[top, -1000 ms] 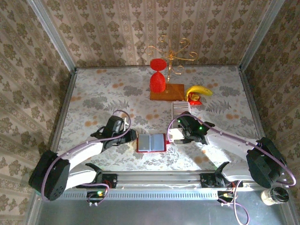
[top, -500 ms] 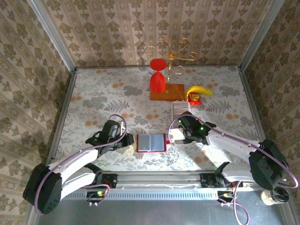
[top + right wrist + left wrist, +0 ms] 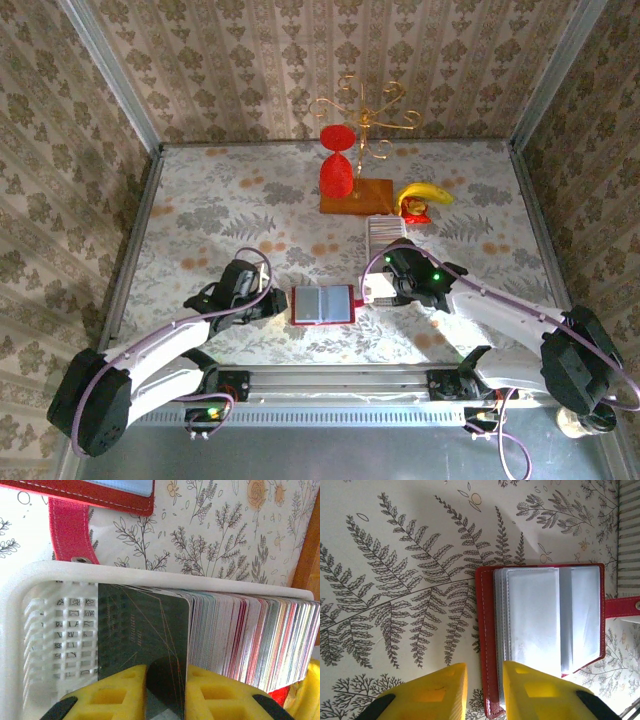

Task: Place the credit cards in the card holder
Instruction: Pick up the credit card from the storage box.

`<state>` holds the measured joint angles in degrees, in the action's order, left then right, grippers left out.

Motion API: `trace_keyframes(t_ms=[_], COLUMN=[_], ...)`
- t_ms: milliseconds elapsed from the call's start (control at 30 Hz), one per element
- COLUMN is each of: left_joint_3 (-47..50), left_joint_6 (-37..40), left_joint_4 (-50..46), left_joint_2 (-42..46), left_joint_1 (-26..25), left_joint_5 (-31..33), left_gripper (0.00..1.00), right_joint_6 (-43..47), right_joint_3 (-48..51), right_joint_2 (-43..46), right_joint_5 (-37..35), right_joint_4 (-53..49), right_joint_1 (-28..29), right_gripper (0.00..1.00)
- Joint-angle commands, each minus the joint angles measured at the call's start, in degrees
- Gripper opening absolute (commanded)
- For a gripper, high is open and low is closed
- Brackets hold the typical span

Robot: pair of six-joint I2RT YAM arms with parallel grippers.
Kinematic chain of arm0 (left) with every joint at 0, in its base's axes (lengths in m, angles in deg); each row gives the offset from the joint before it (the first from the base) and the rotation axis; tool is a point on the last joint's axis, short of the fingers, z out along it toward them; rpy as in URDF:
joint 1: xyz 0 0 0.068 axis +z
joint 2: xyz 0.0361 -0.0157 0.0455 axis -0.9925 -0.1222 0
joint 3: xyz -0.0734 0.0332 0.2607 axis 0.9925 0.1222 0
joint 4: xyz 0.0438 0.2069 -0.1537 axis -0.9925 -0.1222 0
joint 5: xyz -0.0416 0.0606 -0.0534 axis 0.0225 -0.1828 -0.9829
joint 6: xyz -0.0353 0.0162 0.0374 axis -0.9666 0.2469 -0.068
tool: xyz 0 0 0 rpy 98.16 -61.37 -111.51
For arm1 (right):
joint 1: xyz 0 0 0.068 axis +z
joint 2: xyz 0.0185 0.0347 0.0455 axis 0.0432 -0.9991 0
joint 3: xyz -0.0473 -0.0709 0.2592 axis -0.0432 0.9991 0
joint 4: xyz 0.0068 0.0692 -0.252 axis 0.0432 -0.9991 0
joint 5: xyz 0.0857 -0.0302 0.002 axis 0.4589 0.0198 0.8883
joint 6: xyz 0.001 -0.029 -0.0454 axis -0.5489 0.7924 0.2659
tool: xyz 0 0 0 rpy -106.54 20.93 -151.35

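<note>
Quickly: on the tabletop (image 3: pixel 200 210), the left arm has shifted a bit further toward 6 o'clock than a second ago. The right arm barely shifted, its elbow a bit toward 3 o'clock. The white tray (image 3: pixel 60 630) with the credit cards (image 3: pixel 240 630) sits at 1 o'clock of the card holder (image 3: pixel 322 304). The holder lies open and flat near the tabletop's 6 o'clock edge, same spot as before. The left hand (image 3: pixel 484 672) is now at the holder's 9 o'clock edge, fingers narrowly apart with the red cover edge in the gap; can't tell if it grips. The right hand (image 3: pixel 166 672) is at the holder's 3 o'clock, part open around the dark card (image 3: pixel 145 625) at the front of the row.
</note>
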<state>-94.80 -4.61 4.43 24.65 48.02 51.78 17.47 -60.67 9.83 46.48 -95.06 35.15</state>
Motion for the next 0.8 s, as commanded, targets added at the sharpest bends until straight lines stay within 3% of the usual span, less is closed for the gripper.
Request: trace_keyframes(t_ms=[0, 767], left_joint_3=[0.5, 0.6], left_joint_6=[-0.9, -3.6], left_joint_4=[0.2, 2.4], left_joint_2=[-0.4, -1.6], left_joint_1=[-0.6, -4.0], left_joint_5=[0.4, 1.7], left_gripper=[0.25, 0.23], right_joint_6=[-0.6, -2.2], right_joint_3=[0.5, 1.1], right_joint_2=[1.5, 5.4], right_joint_5=[-0.9, -1.1], right_joint_4=[1.5, 0.4], right_joint_1=[-0.4, -0.5], right_gripper=[0.2, 0.15])
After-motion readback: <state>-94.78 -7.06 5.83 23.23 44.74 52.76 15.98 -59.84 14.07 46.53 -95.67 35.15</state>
